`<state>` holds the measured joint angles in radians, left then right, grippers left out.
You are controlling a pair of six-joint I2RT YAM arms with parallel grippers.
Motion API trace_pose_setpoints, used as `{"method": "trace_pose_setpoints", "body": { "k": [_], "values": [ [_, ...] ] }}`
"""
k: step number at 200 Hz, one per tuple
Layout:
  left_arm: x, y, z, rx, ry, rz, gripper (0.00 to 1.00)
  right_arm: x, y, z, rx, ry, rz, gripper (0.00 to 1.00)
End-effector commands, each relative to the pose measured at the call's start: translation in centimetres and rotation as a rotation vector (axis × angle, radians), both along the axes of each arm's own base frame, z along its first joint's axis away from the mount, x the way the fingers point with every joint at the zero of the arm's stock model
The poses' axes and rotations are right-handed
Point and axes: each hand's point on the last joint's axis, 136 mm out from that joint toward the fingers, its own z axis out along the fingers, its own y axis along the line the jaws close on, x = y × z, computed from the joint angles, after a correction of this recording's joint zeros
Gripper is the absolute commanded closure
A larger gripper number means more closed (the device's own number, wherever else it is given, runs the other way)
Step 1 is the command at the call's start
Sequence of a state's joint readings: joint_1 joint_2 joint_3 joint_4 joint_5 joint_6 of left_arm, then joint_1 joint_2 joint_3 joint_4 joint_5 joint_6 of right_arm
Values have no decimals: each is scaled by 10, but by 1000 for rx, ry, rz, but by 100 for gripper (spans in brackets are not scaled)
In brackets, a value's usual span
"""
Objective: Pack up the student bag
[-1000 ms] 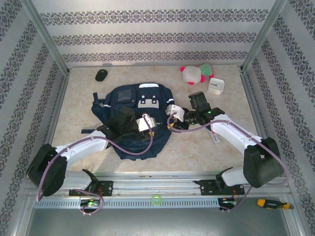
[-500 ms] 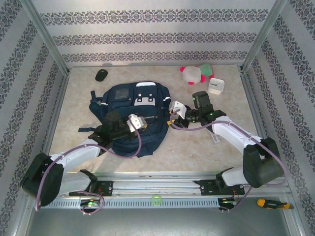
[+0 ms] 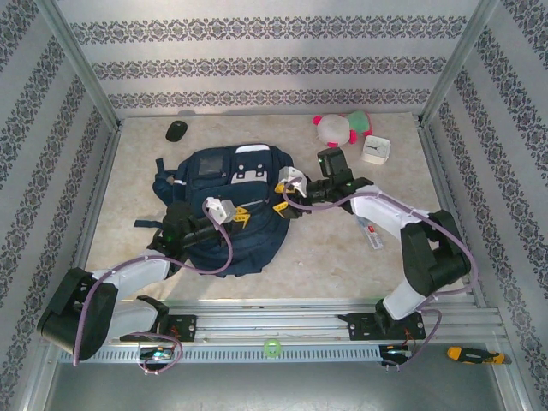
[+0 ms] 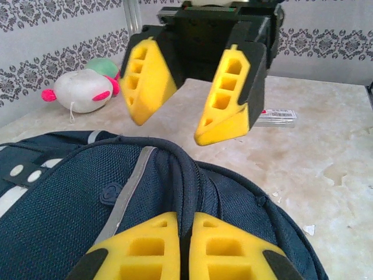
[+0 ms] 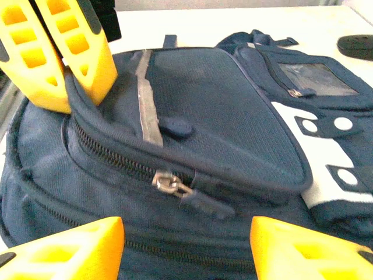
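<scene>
The student bag (image 3: pixel 224 195), dark navy with white patches and grey stripes, lies flat on the table. My left gripper (image 3: pixel 241 214) is shut on a raised fold of the bag's fabric (image 4: pixel 185 175) beside the zipper seam; in the right wrist view the left gripper (image 5: pixel 76 99) pinches the same ridge. My right gripper (image 3: pixel 279 197) hangs open just off the bag's right edge, facing the left one. Its fingers (image 5: pixel 64 248) stand either side of a metal zipper pull (image 5: pixel 172 186) without touching it. The left wrist view shows the right gripper (image 4: pixel 172 129) open above the bag.
A black mouse (image 3: pixel 176 130) lies at the back left. A white, pink and green plush toy (image 3: pixel 341 128) and a small white clock (image 3: pixel 375 150) sit at the back right. A small white packet (image 3: pixel 371 235) lies under the right arm. A screwdriver (image 3: pixel 467 354) rests off the table, front right.
My left gripper shut on the bag's fabric and drew back to the left, the bag shifting with it. My right gripper swung left to the bag's edge and opened wider.
</scene>
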<state>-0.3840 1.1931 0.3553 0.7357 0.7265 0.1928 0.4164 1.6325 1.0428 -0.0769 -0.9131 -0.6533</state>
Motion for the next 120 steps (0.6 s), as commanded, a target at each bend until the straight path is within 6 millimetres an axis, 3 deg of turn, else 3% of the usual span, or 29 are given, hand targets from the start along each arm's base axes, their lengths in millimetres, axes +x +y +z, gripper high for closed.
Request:
{"method": "trace_pose_setpoints", "body": {
  "k": [1, 20, 58, 95, 120],
  "values": [
    [-12, -4, 44, -72, -161, -70, 100, -7, 13, 11, 59, 11, 96, 41],
    [-11, -2, 47, -68, -179, -57, 100, -7, 16, 0, 32, 43, 104, 41],
    [-7, -3, 47, -57, -197, -55, 100, -30, 15, -16, -36, 155, 159, 45],
    [2, 0, 41, -17, -205, -12, 100, -62, 14, -8, -52, 246, 236, 55],
    [0, -1, 39, -8, -210, -26, 100, -70, 13, -5, -49, 272, 226, 59]
  ]
}}
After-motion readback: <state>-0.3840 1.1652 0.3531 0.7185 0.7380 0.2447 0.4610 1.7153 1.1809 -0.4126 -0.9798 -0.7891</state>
